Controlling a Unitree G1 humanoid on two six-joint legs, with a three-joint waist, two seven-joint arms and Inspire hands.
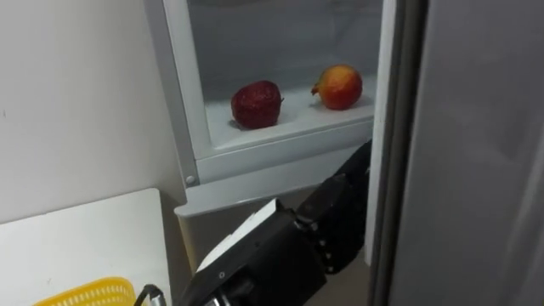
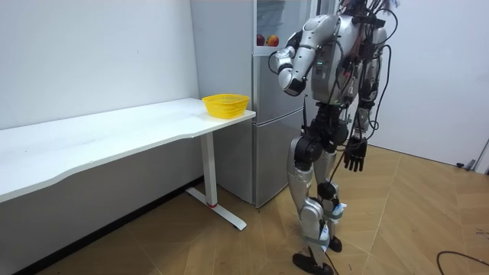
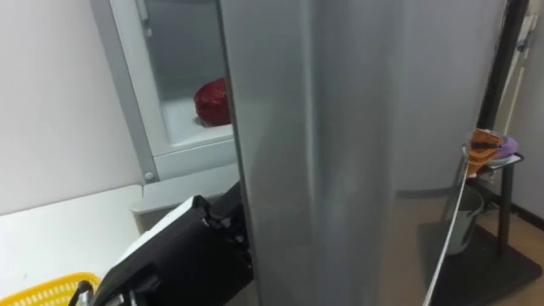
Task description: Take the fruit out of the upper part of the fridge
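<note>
The upper fridge compartment (image 1: 280, 127) stands open. On its white shelf lie a dark red fruit (image 1: 257, 104) and, to its right, an orange-red fruit (image 1: 339, 87); the dark red fruit (image 3: 214, 101) also shows beside the door edge. My left hand (image 1: 342, 208) is raised below the shelf, at the inner edge of the grey fridge door (image 1: 476, 153), and its fingertips are hidden behind that edge. It touches neither fruit. I stand facing the fridge (image 2: 275, 114), with my right hand (image 2: 354, 156) hanging open at my side and holding nothing.
A yellow basket (image 1: 89, 295) sits on the end of the white table (image 1: 85, 238) to the left of the fridge. The open door (image 3: 340, 127) blocks my right side. Beyond it a stand holds orange and purple cloth (image 3: 489, 144).
</note>
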